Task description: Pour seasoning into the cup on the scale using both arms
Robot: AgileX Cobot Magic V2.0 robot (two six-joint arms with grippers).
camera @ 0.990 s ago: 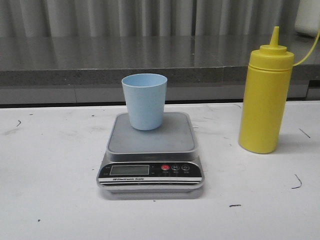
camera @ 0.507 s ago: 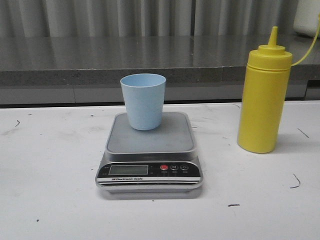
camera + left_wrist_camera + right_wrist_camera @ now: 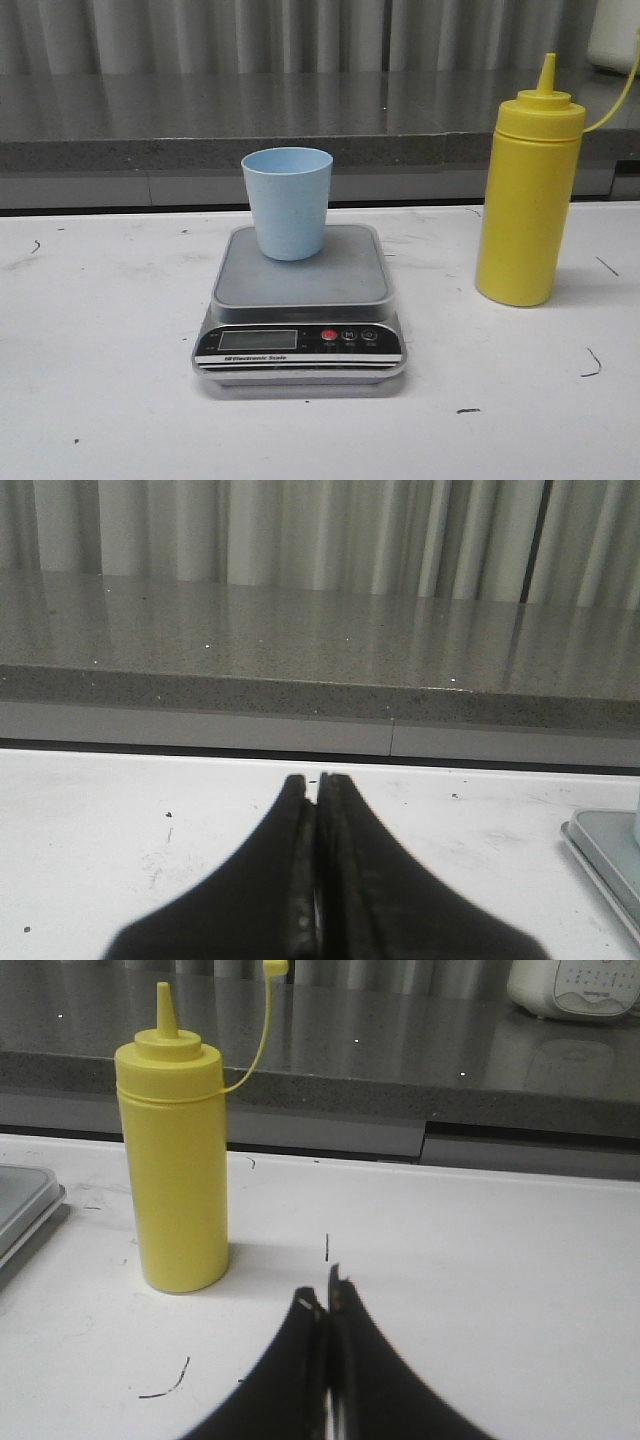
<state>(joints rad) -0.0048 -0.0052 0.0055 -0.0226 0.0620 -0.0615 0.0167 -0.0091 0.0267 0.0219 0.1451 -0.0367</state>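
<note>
Both end effectors were seen only through their own wrist cameras. On the left, the left end effector (image 3: 318, 780) was held low over the white table (image 3: 100, 400), its dark fingers pressed together with nothing between them. Small dark scuffs and specks were scattered across the table. Behind it a grey speckled ledge (image 3: 150, 120) was set along the whole width, backed by a pale ribbed wall (image 3: 200, 35).

Near the middle of the table the scale (image 3: 300, 320) was placed with its display and buttons facing the camera. The cup (image 3: 287, 202) was stood upright on the rear part of the steel platform, its mouth open.

Well apart to the right, the seasoning (image 3: 528, 190) was stood upright on the table, its small cap hanging off on a thin yellow tether. Nearer the camera and further right than the bottle, the right end effector (image 3: 327, 1300) was held with fingers closed together, grasping nothing. A white appliance (image 3: 575, 985) was partly seen on the ledge at far right.
</note>
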